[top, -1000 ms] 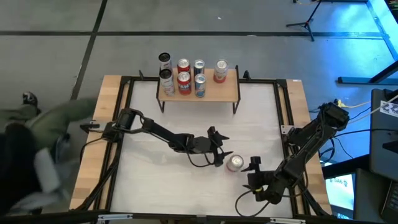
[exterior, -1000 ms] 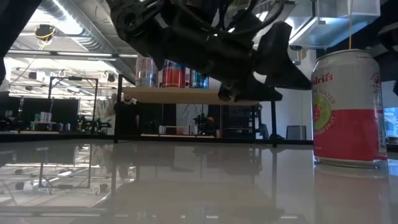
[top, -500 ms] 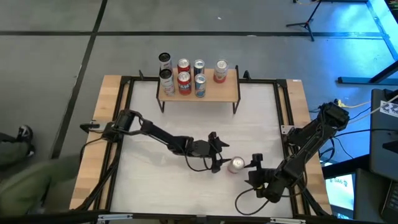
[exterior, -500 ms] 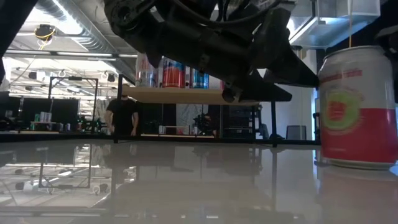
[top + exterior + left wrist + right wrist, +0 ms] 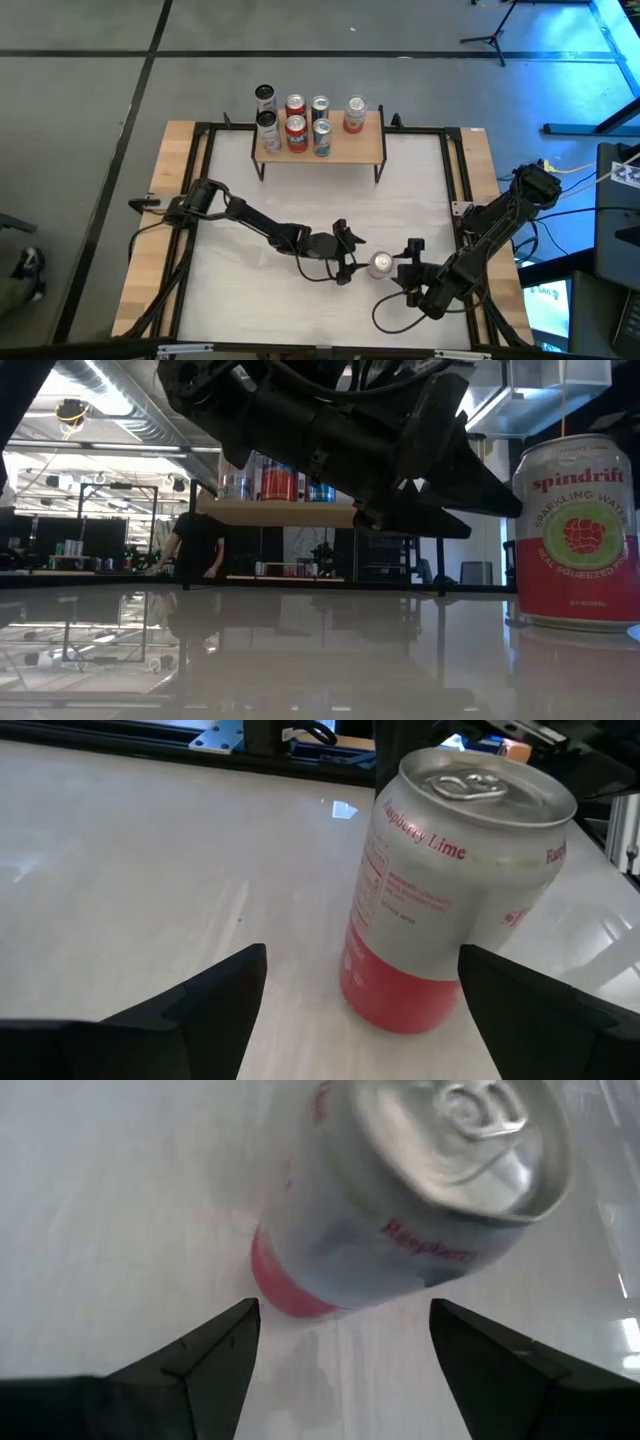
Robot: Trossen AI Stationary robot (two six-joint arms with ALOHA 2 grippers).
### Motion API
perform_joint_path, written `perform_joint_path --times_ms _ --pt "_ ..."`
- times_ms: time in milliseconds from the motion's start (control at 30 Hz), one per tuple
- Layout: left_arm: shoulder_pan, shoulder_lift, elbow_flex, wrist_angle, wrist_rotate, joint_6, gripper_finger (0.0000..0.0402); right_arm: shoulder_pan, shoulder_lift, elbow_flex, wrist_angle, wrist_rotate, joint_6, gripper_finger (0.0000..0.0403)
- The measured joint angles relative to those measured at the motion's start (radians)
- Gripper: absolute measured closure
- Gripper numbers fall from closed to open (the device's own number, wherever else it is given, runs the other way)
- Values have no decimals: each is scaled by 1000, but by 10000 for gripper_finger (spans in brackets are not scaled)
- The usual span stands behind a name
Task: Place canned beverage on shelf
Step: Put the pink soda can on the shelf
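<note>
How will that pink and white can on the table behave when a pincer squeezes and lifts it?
The can has smooth, glossy metal walls, so it may slip in a light grip. Its tab looks unopened, so it is probably full and fairly heavy. Standing upright and taller than wide, it could tip if nudged high, then roll.

You have seven cans in all: six at the far shelf (image 5: 320, 148), namely two dark, two red and white, two blue, plus one pink-and-white can (image 5: 380, 264) standing alone on the near table (image 5: 400, 190). One shelf, one table, two arms, each with one gripper.
</note>
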Motion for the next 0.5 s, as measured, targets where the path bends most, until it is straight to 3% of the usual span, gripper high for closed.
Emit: perform_joint_path --times_ms 500 --pt "-5 0 -1 -7 0 4 81 -138 -48 0 -73 18 -3 114"
